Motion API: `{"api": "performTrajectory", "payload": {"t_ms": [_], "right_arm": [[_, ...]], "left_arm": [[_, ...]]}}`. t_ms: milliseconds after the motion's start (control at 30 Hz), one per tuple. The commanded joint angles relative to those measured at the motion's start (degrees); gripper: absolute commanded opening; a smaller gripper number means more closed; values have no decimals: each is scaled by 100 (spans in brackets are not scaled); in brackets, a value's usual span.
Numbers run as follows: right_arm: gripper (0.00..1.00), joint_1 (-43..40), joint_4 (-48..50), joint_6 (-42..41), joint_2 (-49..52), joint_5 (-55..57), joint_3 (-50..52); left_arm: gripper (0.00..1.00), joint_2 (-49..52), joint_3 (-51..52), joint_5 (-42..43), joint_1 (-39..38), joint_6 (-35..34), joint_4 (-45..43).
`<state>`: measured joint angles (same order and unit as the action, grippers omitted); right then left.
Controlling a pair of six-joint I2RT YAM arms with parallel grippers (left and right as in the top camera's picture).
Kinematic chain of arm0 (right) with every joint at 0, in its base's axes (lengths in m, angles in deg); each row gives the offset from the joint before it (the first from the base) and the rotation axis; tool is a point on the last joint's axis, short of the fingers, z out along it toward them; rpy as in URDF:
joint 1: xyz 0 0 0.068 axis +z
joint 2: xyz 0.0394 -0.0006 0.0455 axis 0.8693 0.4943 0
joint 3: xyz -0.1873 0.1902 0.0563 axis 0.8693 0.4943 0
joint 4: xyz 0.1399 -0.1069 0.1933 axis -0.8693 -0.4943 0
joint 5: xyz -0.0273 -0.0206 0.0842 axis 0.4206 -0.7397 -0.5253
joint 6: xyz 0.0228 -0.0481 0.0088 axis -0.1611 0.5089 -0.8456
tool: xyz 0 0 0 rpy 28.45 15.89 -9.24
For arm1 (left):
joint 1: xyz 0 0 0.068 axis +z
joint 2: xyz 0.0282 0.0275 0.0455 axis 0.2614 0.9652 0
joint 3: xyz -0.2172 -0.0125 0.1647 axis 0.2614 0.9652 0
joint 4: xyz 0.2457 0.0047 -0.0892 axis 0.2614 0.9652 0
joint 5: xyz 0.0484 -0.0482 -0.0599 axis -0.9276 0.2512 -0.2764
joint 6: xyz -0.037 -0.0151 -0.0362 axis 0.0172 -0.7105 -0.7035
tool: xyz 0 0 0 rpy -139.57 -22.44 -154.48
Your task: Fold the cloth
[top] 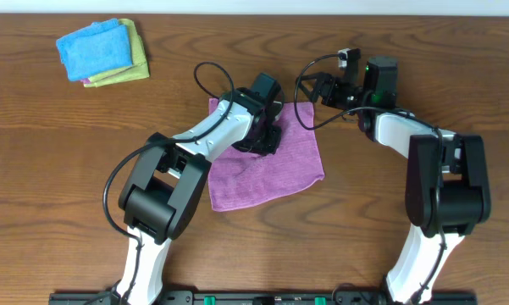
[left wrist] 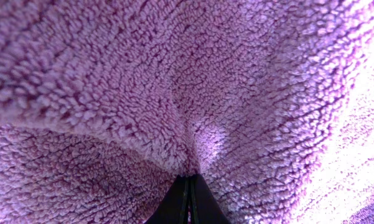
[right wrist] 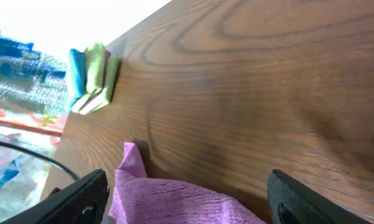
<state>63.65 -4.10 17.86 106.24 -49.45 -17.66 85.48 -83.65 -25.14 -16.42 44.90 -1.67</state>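
The purple cloth [top: 271, 169] lies mostly flat on the table, bunched up near its middle. My left gripper [top: 268, 137] is pressed down into that bunched part. In the left wrist view the fuzzy cloth [left wrist: 174, 81] fills the frame, and the left gripper [left wrist: 188, 186] is shut on a pinched fold of it. My right gripper [top: 312, 93] hovers at the cloth's far right corner. In the right wrist view its fingers [right wrist: 81, 199] stand wide apart, open, with a raised edge of the cloth [right wrist: 168, 199] low between them.
A folded stack with a blue cloth [top: 93, 47] on top and a yellow-green cloth [top: 131, 68] beneath sits at the far left of the wooden table [top: 51, 169]. The stack [right wrist: 90, 74] also shows in the right wrist view. Cables loop near both wrists.
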Motion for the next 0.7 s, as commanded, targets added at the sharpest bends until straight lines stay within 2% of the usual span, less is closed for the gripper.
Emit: {"api": "performTrajectory", "payload": {"t_ms": [0, 167, 300, 667], "right_arm": [[81, -68, -197, -17, 61, 98, -7], [77, -186, -988, 9, 61, -247, -7], [78, -358, -1665, 116, 61, -273, -7], [82, -664, -1777, 133, 61, -697, -7]], "left_arm": [[6, 28, 39, -509, 4, 85, 184], [6, 28, 39, -682, 13, 83, 227], [6, 26, -31, -614, 13, 81, 234], [6, -44, -850, -649, 4, 63, 461]]}}
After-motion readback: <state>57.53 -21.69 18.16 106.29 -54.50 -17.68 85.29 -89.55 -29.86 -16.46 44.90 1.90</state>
